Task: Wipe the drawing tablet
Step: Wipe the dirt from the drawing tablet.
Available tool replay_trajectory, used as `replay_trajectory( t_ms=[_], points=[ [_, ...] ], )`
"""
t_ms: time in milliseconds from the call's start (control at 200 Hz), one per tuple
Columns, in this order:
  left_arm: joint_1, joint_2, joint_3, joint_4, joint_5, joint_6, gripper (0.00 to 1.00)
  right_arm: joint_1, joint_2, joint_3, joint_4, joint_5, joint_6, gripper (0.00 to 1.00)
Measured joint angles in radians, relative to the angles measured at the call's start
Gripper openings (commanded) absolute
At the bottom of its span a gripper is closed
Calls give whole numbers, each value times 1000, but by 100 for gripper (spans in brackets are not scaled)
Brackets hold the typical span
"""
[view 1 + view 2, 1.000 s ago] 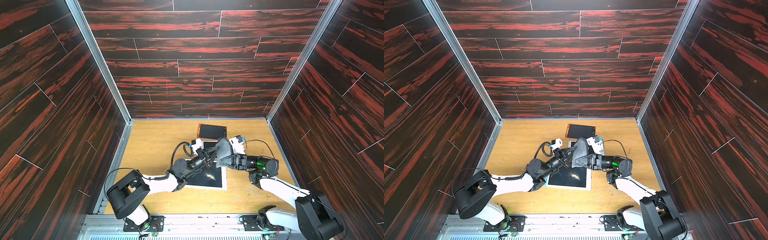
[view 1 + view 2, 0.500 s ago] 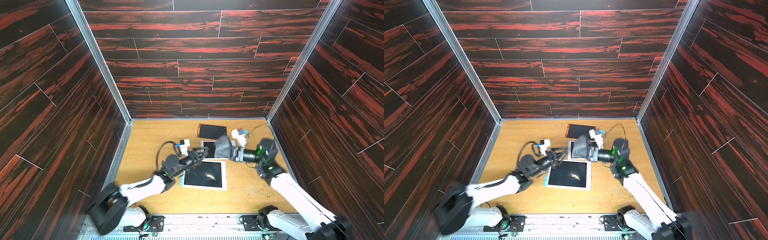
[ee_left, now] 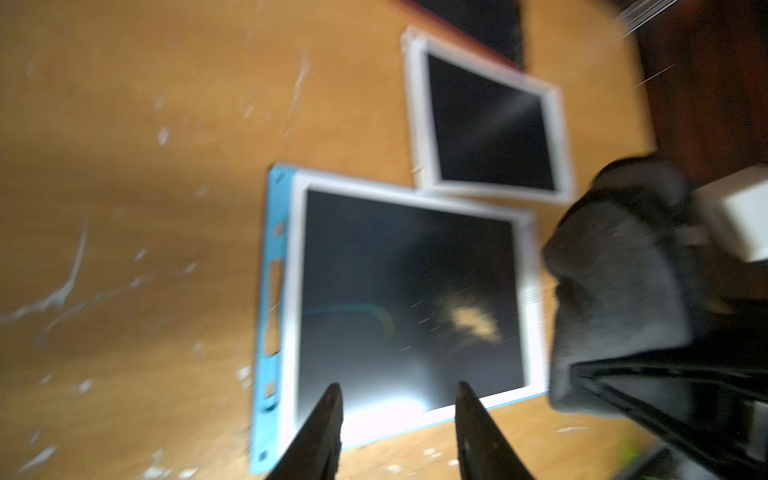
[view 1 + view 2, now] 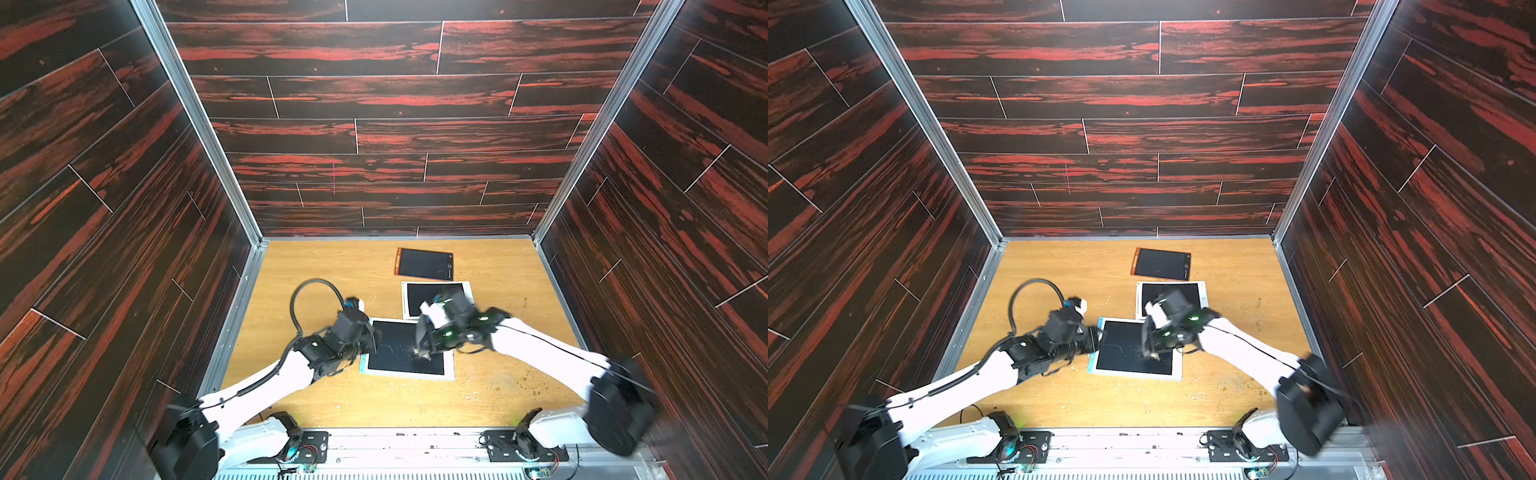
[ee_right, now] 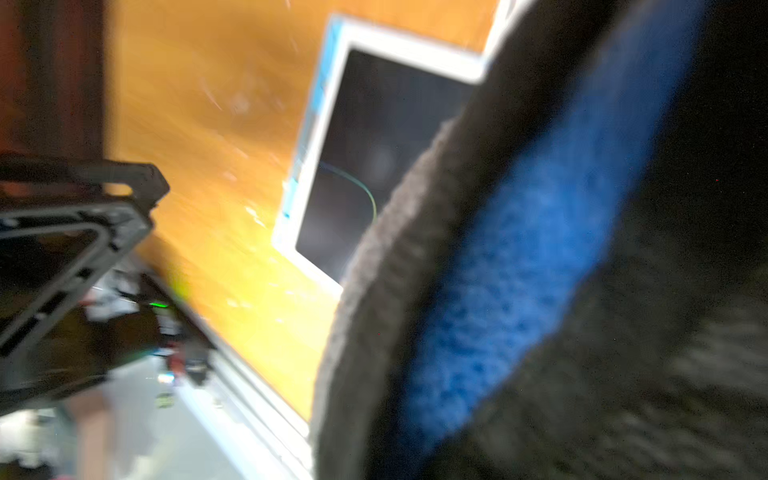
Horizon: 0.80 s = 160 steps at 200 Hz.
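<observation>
Over drawing tablet (image 4: pixel 395 357), right gripper (image 4: pixel 430 338) grips grey cloth (image 3: pixel 615 291); left gripper (image 3: pixel 397 388) parted

- Your work surface is a light wood-grain table (image 4: pixel 332 270).
- The blue-edged drawing tablet (image 4: pixel 395 353) lies flat on it, nearest the robot's base.
- A smaller white-framed tablet (image 4: pixel 415 296) lies just beyond, its edge almost meeting the first.
- An orange-edged tablet (image 4: pixel 424 264) lies farthest back.
- Crumbs (image 4: pixel 534 390) speckle the bare wood at the right.
</observation>
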Motion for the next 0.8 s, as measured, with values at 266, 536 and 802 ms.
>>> replay_trajectory(
  t_ms=[266,536,802],
  points=[
    [0,89,-72,-3,-37,24,45,119,239,143,27,76,-5,0],
    [0,188,-71,25,-64,51,44,170,336,220,95,6,-2,0],
    [0,245,-45,9,-138,74,40,175,425,214,156,-77,20,0]
  ],
)
